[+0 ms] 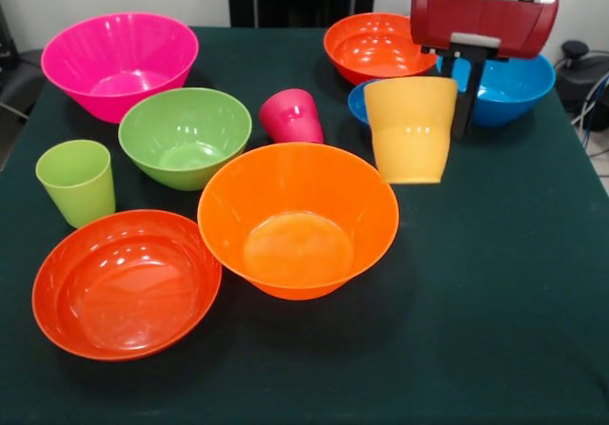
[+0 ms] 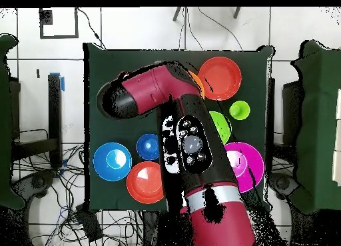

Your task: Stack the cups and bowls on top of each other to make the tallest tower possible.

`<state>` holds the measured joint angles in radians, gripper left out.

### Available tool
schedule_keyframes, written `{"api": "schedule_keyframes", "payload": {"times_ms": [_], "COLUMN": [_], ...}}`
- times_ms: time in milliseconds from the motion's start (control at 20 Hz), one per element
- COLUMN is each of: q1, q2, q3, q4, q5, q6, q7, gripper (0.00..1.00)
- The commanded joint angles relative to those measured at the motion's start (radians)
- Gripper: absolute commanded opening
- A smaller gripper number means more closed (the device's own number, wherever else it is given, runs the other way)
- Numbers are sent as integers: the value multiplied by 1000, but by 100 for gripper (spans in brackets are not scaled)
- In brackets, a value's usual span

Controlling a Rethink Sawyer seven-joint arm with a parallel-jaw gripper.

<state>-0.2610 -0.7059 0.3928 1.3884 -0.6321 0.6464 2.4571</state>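
**Yellow-orange cup held aloft among the scattered bowls**

The tool (image 1: 447, 97) hangs from the red, rounded wrist housing at the upper right of the front view, its dark fingers (image 1: 464, 97) closed on the rim of the yellow-orange cup (image 1: 411, 128). This cup is a smooth tapered tumbler, mouth up, slightly tilted, and appears lifted clear of the desk (image 1: 495, 282), whose surface is covered in a matte dark green cloth.

Nothing is stacked; every piece sits on its own. All are glossy plastic with bright highlights. The big orange bowl (image 1: 298, 218) stands centre front, deep and round, just below the held cup. To its left lies a shallow red-orange bowl (image 1: 127, 283), wide and faintly ribbed. Behind these sit the green bowl (image 1: 185, 137) and the big pink bowl (image 1: 119, 64). The lime green cup (image 1: 76, 181) stands upright near the left edge. The red-pink cup (image 1: 291, 116) rests mouth down between the green bowl and the held cup. Behind the tool are the second red-orange bowl (image 1: 376, 47), the light blue bowl (image 1: 509, 90) and a sliver of the small dark blue bowl (image 1: 358, 102).

From overhead, the arm (image 2: 193, 143) covers the middle of the desk.
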Motion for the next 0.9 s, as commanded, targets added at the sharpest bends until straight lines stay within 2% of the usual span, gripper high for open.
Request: {"api": "schedule_keyframes", "payload": {"times_ms": [50, 300, 600, 700, 900], "q1": [-9, 13, -1, -13, -46], "q2": [87, 100, 133, 139, 179], "q3": [56, 14, -6, 4, 35], "q4": [-115, -102, -68, -60, -69], "q5": [-38, -87, -121, -112, -49], "q6": [119, 114, 92, 98, 201], "q7": [-270, -266, -296, -319, -381], "gripper": [0, 0, 0, 0, 0]}}
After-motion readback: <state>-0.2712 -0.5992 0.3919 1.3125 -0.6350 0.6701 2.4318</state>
